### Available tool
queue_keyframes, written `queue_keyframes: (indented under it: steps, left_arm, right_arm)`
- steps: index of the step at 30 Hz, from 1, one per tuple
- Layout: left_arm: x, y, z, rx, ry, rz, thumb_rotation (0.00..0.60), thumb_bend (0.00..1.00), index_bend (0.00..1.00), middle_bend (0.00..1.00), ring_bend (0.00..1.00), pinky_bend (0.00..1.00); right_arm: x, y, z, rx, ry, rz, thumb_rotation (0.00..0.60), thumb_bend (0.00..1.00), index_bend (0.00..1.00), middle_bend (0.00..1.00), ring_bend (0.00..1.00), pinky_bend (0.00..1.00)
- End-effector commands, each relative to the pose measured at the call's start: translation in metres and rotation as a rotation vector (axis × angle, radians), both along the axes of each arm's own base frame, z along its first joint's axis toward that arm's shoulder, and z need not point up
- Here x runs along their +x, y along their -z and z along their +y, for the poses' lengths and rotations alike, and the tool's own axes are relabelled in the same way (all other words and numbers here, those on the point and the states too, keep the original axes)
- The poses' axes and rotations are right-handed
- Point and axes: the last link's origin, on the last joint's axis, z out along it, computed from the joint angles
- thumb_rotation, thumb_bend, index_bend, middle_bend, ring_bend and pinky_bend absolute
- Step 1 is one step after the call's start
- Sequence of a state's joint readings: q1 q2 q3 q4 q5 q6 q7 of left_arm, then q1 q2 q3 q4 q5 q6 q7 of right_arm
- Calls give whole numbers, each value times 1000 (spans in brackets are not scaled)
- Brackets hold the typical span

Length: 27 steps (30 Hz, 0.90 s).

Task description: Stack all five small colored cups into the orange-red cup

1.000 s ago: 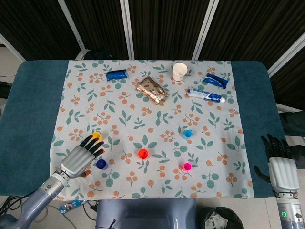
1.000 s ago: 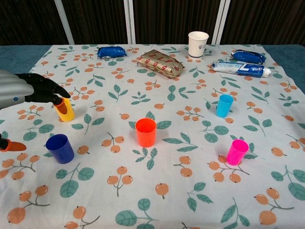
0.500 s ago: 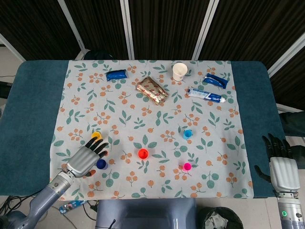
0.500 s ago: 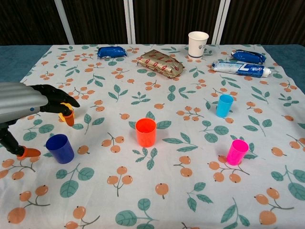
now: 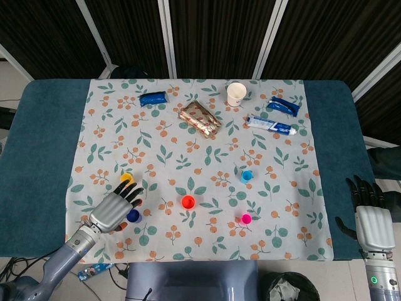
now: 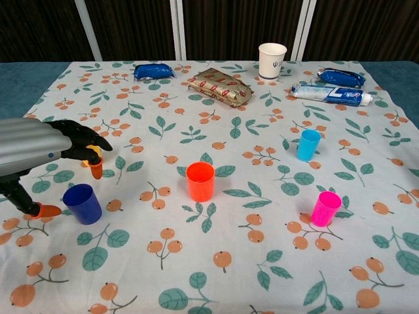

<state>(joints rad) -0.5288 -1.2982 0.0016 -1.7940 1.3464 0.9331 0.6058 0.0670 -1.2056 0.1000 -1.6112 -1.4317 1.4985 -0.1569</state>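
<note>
The surface (image 5: 50, 138) is a dark teal top under one floral cloth (image 5: 156, 150). Two robot hands show. The left hand (image 5: 116, 208) hangs over the cloth's near left part, fingers spread beside the dark blue cup (image 6: 82, 203) and in front of the yellow cup (image 5: 126, 179), grasping nothing. The right hand (image 5: 371, 216) sits off the cloth at the near right edge, fingers apart and holding nothing.

One gold snack packet (image 6: 221, 86) lies at the far middle, with one toothpaste tube (image 6: 330, 93) to its right, and two blue wrapped packets, one far left (image 6: 154, 70) and one far right (image 6: 340, 77). One white paper cup (image 6: 272, 61) stands upright between them.

Five small plastic cups stand upright and well apart: the orange-red cup (image 6: 200, 181) at the near centre, dark blue and yellow to its left, one light blue cup (image 6: 308, 144) and one pink cup (image 6: 325, 208) to its right.
</note>
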Motion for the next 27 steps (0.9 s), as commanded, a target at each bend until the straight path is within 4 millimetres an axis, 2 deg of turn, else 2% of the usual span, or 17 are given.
queue_keyframes:
  steps: [1, 27]
  left_arm:
    - [0, 1, 1, -1, 2, 1, 600, 216, 351, 102, 0, 17]
    - [-1, 8, 0, -5, 6, 21, 600, 329, 470, 159, 0, 17]
  right_arm:
    - [0, 0, 0, -3, -1, 0, 600, 310, 26, 57, 66, 45]
    - [1, -1, 1, -16, -3, -2, 600, 311, 26, 57, 67, 45]
